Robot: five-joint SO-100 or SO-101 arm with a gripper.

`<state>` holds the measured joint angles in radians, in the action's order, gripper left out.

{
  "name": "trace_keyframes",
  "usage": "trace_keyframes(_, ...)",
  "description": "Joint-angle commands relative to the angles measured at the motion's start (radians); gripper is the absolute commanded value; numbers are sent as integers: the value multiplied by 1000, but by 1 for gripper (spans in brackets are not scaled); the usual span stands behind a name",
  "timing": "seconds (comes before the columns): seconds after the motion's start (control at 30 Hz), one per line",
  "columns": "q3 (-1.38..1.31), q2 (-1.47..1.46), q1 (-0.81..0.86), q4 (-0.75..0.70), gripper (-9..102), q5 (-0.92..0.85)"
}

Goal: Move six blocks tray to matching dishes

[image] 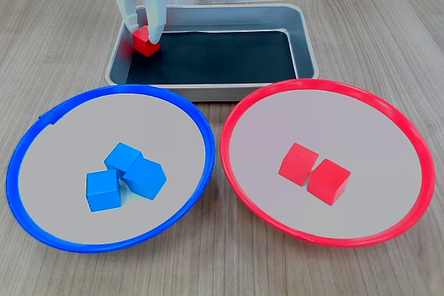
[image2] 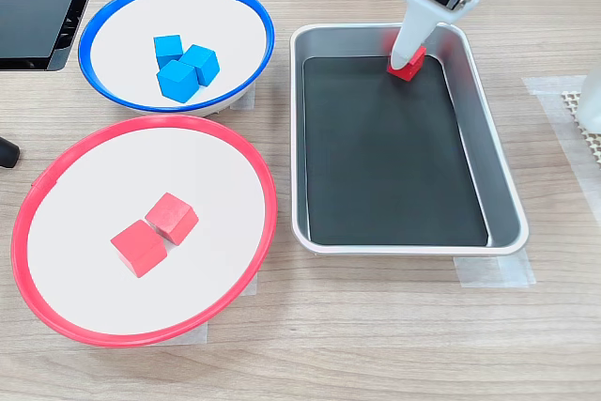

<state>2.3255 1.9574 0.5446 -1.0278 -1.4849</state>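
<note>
The gripper (image: 142, 32) stands in the tray (image: 305, 39), its two white fingers straddling the last red block (image: 146, 41); the fingers look pressed to the block's sides, so I judge it grasped, though the block seems to sit on the tray's black floor, not yet lifted. Taking the tray as landmark, in a fixed view this block lies in its far left corner, near the walls; in another fixed view (image2: 408, 65) it sits near the tray's top wall, towards the right corner. The blue-rimmed dish (image: 201, 126) in front of the tray on the left holds three blue blocks (image: 125, 177), touching in a cluster; the red-rimmed dish (image: 236, 119) in front on the right holds two red blocks (image: 313, 172) side by side.

Five of six appear delivered; the risk now lies in this corner grasp; the block looks turned slightly against the fingers, so it may twist or slip out on the lift; the near wall may catch a finger; a careless drop could knock the two resting red blocks.
</note>
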Motion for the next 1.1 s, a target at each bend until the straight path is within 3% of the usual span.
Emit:
trace_keyframes(0.0, 8, 5, -12, 9, 14, -18)
trace_keyframes(0.33, 29, 41, -74, 37, 2, 3)
trace_keyframes(0.47, -14, 86, -221, 60, 1, 235)
trace_keyframes(0.57, -104, 98, -391, 89, 1, 543)
trace_keyframes(0.63, -213, 58, -525, 210, 1, 851)
trace_keyframes(0.73, -279, -35, -629, 460, 2, 1095)
trace_keyframes(0.93, -371, -225, -746, 767, 2, 1264)
trace_keyframes(1.07, -419, -367, -752, 807, 8, 1258)
